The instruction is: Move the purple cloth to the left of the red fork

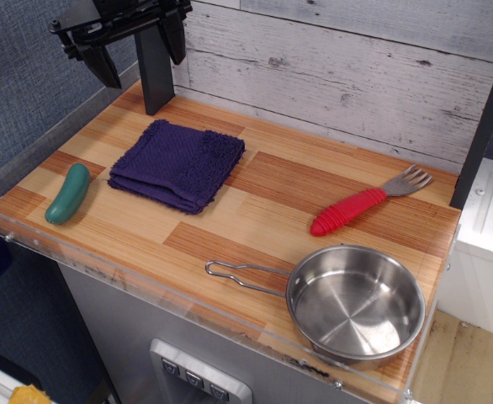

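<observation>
The purple cloth (177, 162) lies folded on the wooden table top, left of centre, with nothing touching it. The red fork (367, 203) lies to its right, red ribbed handle toward the front-left and grey tines toward the back-right. My gripper (137, 46) hangs at the top left, high above the table's back-left corner and behind the cloth. Its two dark fingers are spread apart and hold nothing. The upper part of the gripper is cut off by the frame's top edge.
A green pickle-shaped toy (67, 194) lies at the left edge. A steel pan (354, 303) with a wire handle sits at the front right. A clear plastic rim (145, 282) runs along the table's front. A white plank wall stands behind.
</observation>
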Controlling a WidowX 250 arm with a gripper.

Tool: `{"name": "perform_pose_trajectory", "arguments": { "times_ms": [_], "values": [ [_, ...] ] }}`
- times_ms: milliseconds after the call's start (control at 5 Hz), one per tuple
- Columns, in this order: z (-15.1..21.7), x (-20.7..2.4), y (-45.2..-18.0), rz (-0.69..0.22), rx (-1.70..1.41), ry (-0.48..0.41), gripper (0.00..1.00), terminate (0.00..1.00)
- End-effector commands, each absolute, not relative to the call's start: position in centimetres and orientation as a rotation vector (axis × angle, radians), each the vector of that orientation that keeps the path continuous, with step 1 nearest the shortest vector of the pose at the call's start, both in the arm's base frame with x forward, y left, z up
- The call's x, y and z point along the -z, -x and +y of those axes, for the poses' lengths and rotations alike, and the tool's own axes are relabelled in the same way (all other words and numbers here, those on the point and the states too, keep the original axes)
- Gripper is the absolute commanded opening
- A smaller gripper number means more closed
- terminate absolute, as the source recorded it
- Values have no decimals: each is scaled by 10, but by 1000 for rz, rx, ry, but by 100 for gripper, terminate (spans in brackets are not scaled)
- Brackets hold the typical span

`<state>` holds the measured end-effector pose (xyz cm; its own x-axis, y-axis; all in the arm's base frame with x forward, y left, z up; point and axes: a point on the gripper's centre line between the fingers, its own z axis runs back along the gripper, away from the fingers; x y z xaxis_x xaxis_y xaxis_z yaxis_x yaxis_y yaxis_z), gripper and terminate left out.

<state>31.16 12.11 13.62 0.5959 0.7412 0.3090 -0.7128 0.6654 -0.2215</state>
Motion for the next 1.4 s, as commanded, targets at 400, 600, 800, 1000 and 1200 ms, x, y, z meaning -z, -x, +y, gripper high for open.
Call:
{"name": "perform_pose_trajectory", "arguments": {
  "times_ms": [400, 600, 800, 1000, 1200],
  "values": [
    [129, -105, -318, -377, -862, 52, 100, 0],
    [132, -88, -324, -347, -859, 36, 100, 0],
    [135, -72, -328, -312, -853, 20, 100, 0],
    [135, -53, -330, -270, -850, 17, 100, 0],
    [132, -40, -333, -240, -843, 16, 100, 0]
  ]
}}
